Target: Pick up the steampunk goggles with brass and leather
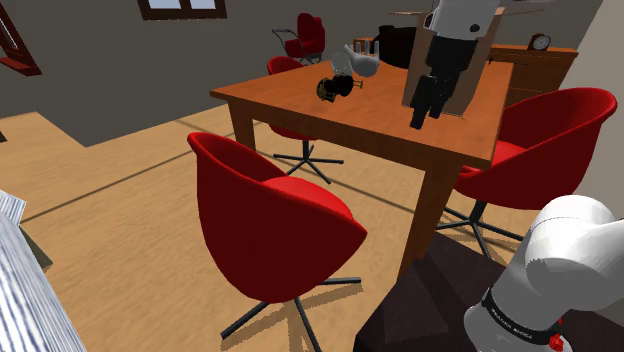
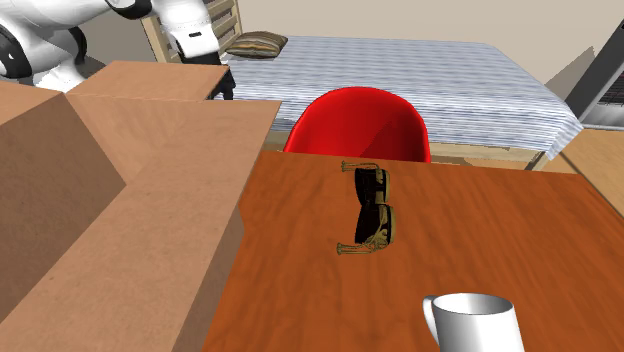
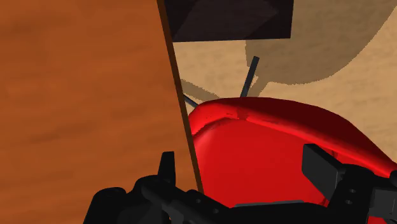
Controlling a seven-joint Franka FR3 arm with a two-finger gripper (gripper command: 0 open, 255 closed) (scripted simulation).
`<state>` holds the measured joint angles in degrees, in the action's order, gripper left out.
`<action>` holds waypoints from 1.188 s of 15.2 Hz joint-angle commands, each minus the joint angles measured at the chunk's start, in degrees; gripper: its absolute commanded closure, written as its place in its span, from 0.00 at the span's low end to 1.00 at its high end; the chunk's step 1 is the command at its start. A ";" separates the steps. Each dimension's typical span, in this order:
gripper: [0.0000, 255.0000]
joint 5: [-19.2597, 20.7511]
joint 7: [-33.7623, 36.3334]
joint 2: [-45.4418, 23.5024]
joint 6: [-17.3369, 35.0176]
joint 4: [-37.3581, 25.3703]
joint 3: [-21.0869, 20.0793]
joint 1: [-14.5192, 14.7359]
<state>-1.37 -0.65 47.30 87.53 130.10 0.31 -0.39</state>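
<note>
Gripper (image 1: pixel 418 118) fingers apart, empty, above table (image 1: pixel 350 110) edge. One pair of goggles (image 1: pixel 335 88) on tabletop, well clear of hand, by one white mug (image 1: pixel 362 62). One red chair (image 3: pixel 267 146) below hand.

On the brown wooden table (image 1: pixel 380 120) lie the brass-framed dark goggles (image 2: pixel 372 210), with the white mug (image 2: pixel 478 322) near them and the tall brown cardboard box (image 2: pixel 120 200) alongside. My black gripper (image 3: pixel 245 175) hangs over the table's edge, above a red shell chair (image 3: pixel 267 146).
</note>
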 commanded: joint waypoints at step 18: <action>0.00 0.89 -6.75 -41.00 2.12 -35.92 4.32 -0.49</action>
<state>-0.35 -7.19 9.26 90.42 97.73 4.55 -0.91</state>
